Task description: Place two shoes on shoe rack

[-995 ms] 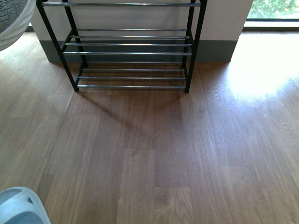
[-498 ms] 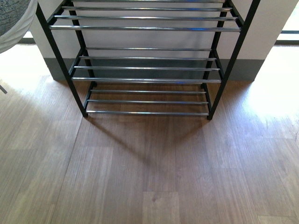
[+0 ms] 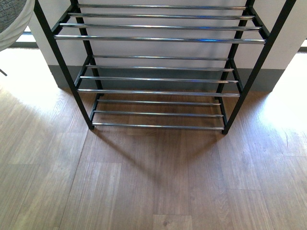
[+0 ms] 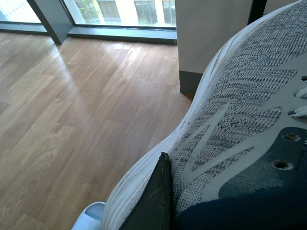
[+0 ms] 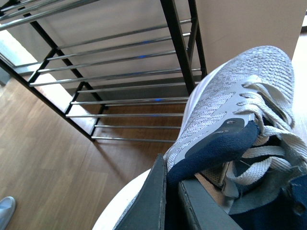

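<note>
The shoe rack [image 3: 158, 39] stands straight ahead against the wall, with black side frames and chrome bars, and nothing lies on the tiers in view. My left gripper [image 4: 175, 165] is shut on a grey knit sneaker [image 4: 230, 115]; one dark finger [image 4: 156, 201] presses its white-soled side. That sneaker shows as a grey and white shape [image 3: 12, 19] at the front view's upper left corner. My right gripper [image 5: 171, 178] is shut on the navy collar of the other grey knit sneaker [image 5: 225, 108], held in front of the rack [image 5: 120, 74] near its right post.
A pale blue slide [image 4: 88, 215] lies on the wood floor below the left sneaker, and a pale slide toe [image 5: 5, 208] shows at the right wrist view's edge. A white wall with a grey skirting [image 3: 158, 72] backs the rack. Windows [image 4: 120, 12] lie to the left.
The front view has closed in on the rack, which now looks larger and lower in frame. The pale blue slide at the bottom left corner has left the front view.
</note>
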Robot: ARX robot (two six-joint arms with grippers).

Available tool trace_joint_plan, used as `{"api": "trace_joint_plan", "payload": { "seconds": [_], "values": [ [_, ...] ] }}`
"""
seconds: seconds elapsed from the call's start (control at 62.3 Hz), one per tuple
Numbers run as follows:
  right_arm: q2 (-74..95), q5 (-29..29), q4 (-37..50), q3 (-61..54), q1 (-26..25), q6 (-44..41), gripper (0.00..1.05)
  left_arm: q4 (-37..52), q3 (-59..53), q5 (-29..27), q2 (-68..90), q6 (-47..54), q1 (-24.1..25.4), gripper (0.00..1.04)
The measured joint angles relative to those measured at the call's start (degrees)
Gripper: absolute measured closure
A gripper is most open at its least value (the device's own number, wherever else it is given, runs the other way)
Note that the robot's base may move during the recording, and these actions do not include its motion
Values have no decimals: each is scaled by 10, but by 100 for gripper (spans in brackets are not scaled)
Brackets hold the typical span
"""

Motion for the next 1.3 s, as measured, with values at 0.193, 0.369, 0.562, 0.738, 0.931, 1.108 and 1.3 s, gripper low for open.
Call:
{"api": "trace_joint_plan", "payload": {
  "seconds": [0.193,0.369,0.562,0.738,0.931,1.108,1.3],
  "values": [
    [0,2,0,0,0,0,103,0,0,0,0,0,0,103],
    [0,2,0,0,0,0,103,0,0,1,0,0,0,103],
    [0,1,0,0,0,0,103,0,0,0,0,0,0,103],
    [0,1,0,0,0,0,103,0,0,1,0,0,0,103],
    [0,0,0,0,0,0,103,0,0,1,0,0,0,103],
    [0,0,0,0,0,0,103,0,0,1,0,0,0,103],
    [0,0,0,0,0,0,103,0,0,1,0,0,0,103]
  ]
}}
